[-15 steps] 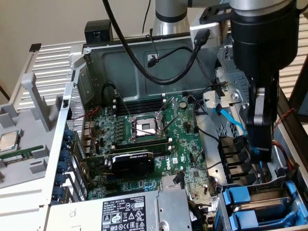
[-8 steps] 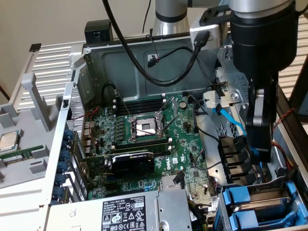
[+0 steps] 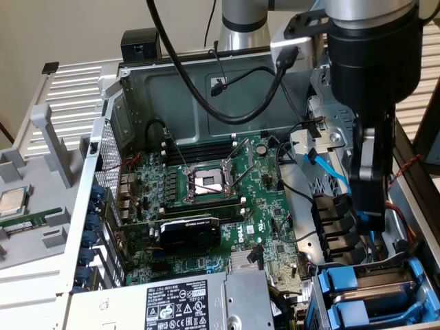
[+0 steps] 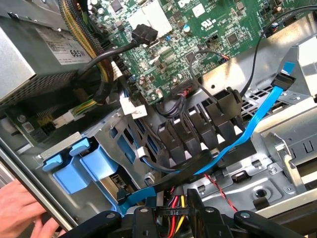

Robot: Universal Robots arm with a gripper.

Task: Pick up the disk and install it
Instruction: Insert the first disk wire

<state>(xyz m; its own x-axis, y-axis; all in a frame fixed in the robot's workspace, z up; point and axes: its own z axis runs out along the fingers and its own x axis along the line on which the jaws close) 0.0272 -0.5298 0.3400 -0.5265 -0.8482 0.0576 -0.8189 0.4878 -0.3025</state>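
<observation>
While one end effector (image 3: 371, 218) hangs, two blue carriers (image 4: 74, 177), one hand (image 4: 20, 210)

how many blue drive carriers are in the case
2. The upper blue carrier and the lower blue carrier sit stacked at the exterior view's lower right. More may be hidden below.
</observation>
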